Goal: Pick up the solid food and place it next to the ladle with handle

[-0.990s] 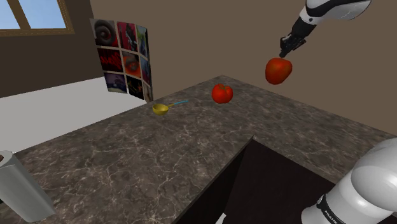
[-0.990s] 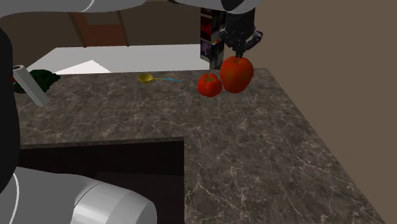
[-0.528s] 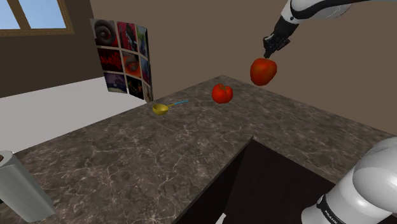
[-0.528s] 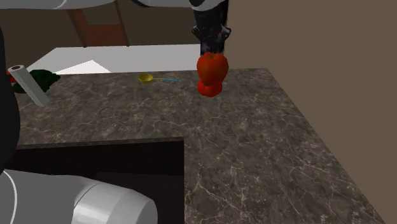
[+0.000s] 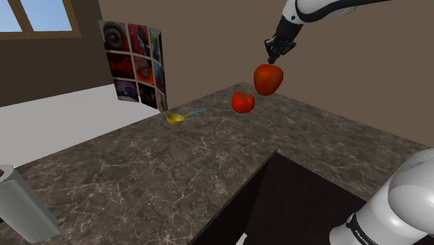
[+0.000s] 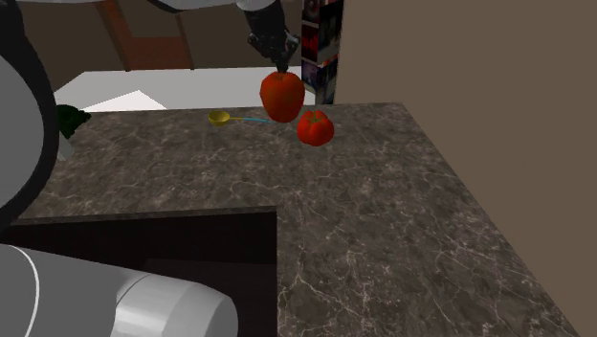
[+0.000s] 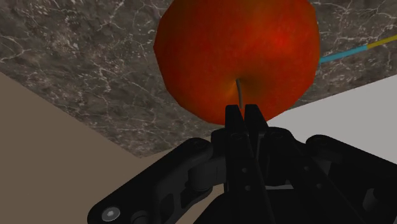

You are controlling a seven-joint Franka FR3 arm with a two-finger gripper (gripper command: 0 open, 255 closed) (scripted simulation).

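ladle (image 5: 176, 119): lay on the worktop (image 5: 174, 174), 9 o'clock of the tomato (image 5: 243, 102) in the shoulder view.
apple (image 5: 268, 78): hung clear of the worktop, about 1 o'clock of the tomato.
claw (image 5: 273, 61): pinched on the apple's stem.
progress: pickup done, I judged; my carry and set-down beside the ladle remained.

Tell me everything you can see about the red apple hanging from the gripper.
The apple is round and glossy, deep red shading to orange-red, with a thin dark stem rising from a dimple on top. The gripper is shut on that stem, so the apple hangs stem-up in the air, and nothing else touches it. It hangs above the dark marbled counter, apart from the red tomato lying there, with the small yellow ladle farther along.
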